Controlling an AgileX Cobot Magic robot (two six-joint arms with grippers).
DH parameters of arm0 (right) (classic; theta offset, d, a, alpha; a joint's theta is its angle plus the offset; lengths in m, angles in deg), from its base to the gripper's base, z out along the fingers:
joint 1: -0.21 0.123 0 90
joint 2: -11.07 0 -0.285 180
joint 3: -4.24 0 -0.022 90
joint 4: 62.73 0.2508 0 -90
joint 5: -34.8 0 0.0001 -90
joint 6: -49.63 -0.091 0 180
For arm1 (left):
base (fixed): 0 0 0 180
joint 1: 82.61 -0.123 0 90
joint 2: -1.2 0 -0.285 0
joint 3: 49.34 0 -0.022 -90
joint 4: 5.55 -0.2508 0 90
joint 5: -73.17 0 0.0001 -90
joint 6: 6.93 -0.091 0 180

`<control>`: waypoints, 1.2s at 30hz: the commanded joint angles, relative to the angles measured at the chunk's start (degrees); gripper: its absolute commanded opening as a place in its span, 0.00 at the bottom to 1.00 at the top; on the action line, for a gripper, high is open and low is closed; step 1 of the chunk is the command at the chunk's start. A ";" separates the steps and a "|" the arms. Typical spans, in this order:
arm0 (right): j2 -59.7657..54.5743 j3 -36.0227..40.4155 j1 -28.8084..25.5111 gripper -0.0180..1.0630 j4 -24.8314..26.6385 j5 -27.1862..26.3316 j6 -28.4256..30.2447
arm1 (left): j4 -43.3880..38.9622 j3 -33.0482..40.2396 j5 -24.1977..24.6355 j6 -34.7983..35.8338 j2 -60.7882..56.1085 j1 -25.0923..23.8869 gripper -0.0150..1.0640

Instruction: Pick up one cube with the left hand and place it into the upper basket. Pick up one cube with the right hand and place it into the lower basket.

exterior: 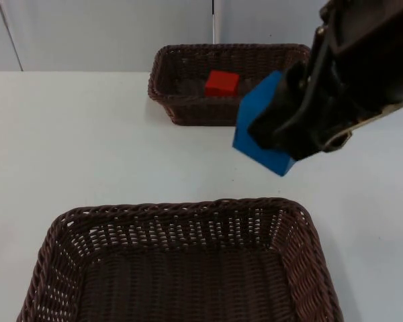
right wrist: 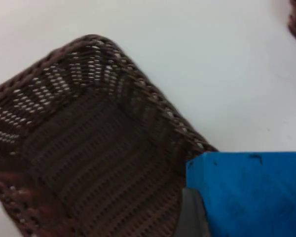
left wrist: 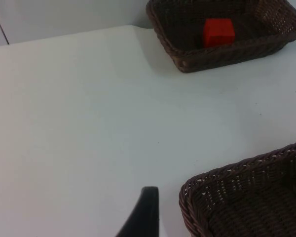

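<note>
**A:** Top view first. Right gripper [exterior: 282, 137] is up in the air, clenched on the blue cube [exterior: 258, 124], between the two baskets and right of centre. Cube is tilted, one corner pointing down. Upper basket [exterior: 168, 87] sits far, by the partition, with the red cube [exterior: 221, 82] in it, so I judge the left half done. Lower basket [exterior: 188, 211] is near, nothing in it.

**B:** Left arm?

**A:** Left wrist view: one black fingertip of the left gripper [left wrist: 144, 212] over bare table [left wrist: 79, 123], just beside the lower basket's [left wrist: 227, 177] left corner. That claw is partly open. Arm looks parked. Red cube [left wrist: 218, 32] sits on the upper basket's [left wrist: 167, 44] floor, well apart from it.

**B:** Right wrist?

**A:** Right wrist view: blue cube [right wrist: 251, 192] in the grasp, lower basket [right wrist: 138, 79] below and ahead of it, rim [right wrist: 187, 133] under the cube's leading edge.

**B:** Risks?

**A:** My read:
- Cube isn't over the basket floor yet. Releasing here puts it on the far rim or the table.
- Tilted grip: it lands on a corner and may bounce or roll, possibly over the wall.
- Coming in low, the hanging corner could catch the wicker rim and shove the basket.
- The grip looks off-centre, so the cube could twist out during the move.
</note>
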 commanded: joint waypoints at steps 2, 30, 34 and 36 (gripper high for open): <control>0.33 -0.25 1.44 0.01 1.05 -0.92 0.11 | -0.42 0.21 -0.36 0.27 -0.56 0.15 0.80; -11.70 -0.25 5.24 0.01 3.43 -10.59 0.34 | -0.31 0.21 -0.36 0.27 -0.56 0.15 0.80; -14.46 -0.25 5.24 0.01 4.19 -12.57 0.34 | -0.31 0.21 -0.36 0.27 -0.56 0.15 0.80; -16.28 -0.25 5.50 0.01 4.19 -12.95 0.34 | -0.31 0.21 -0.36 0.27 -0.56 0.15 0.80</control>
